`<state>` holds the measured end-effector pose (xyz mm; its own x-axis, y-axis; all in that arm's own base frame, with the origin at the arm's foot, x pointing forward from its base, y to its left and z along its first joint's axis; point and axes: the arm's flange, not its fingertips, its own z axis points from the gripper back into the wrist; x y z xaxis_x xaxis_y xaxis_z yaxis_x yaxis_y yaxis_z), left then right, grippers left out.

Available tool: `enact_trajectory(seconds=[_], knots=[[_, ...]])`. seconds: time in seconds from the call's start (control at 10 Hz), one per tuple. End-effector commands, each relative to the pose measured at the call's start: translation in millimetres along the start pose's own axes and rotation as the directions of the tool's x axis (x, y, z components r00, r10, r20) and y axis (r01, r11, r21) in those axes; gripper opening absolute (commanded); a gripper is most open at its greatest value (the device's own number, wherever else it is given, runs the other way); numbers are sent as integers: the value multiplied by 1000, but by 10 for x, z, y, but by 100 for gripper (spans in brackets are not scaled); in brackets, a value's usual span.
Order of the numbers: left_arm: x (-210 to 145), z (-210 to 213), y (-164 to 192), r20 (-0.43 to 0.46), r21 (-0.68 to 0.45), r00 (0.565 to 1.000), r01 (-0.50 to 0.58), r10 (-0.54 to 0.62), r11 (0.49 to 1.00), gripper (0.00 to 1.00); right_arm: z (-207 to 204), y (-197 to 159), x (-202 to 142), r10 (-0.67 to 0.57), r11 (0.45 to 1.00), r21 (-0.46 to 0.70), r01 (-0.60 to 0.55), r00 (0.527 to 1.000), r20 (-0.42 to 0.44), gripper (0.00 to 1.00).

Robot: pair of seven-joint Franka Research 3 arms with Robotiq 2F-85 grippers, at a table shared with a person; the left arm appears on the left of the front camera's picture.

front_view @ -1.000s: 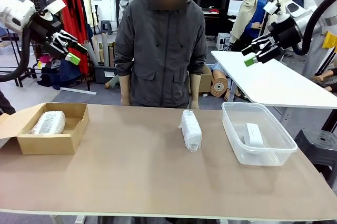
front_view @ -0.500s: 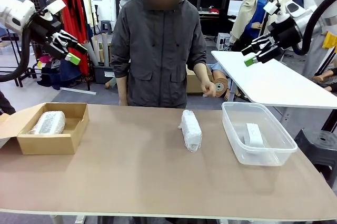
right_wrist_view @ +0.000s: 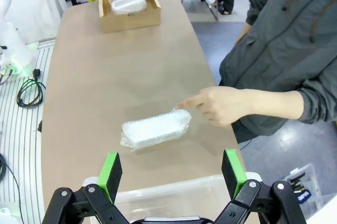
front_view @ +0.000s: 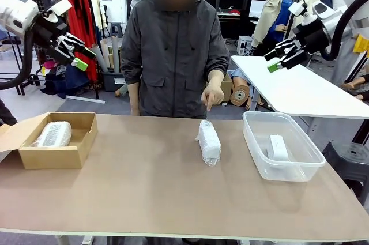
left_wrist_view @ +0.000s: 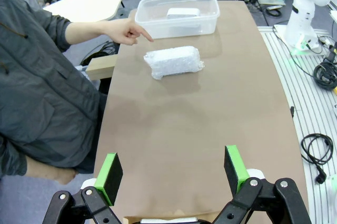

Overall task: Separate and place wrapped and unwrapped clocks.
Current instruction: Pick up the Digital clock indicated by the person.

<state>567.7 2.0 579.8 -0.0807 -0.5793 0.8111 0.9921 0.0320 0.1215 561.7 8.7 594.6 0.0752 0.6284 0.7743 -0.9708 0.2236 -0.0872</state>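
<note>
Broadly, the tabletop (front_view: 144, 199) carries a clear tub (front_view: 288, 170) by its right edge, with the bare clock (front_view: 277, 147) inside. A cardboard box (front_view: 49, 157) at the left edge holds one wrapped clock (front_view: 53, 134). The left gripper (front_view: 85, 57) and right gripper (front_view: 271, 61) hang high, jaws wide, empty. Another wrapped clock (front_view: 209, 142) lies mid-table near the far edge, under a person's pointing hand (front_view: 213, 95).

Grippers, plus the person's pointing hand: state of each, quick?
Left gripper: open, empty.
Right gripper: open, empty.
Person's hand: pointing at wrapped clock, holding nothing.
</note>
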Motion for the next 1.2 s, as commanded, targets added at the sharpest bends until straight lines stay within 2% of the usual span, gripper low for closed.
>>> enact_trajectory(seconds=[0.0,1.0,1.1], knots=[[8,3,-16,2,-3,1000,0,0,1000,100,18,14,18,8,1000,0,-8,1000,3,100],[0,0,0,0,0,1000,0,0,1000,100,18,14,18,8,1000,0,-8,1000,3,100],[135,-79,-46,-109,8,992,-58,59,998,100,18,14,18,8,1000,0,-8,1000,3,100]])
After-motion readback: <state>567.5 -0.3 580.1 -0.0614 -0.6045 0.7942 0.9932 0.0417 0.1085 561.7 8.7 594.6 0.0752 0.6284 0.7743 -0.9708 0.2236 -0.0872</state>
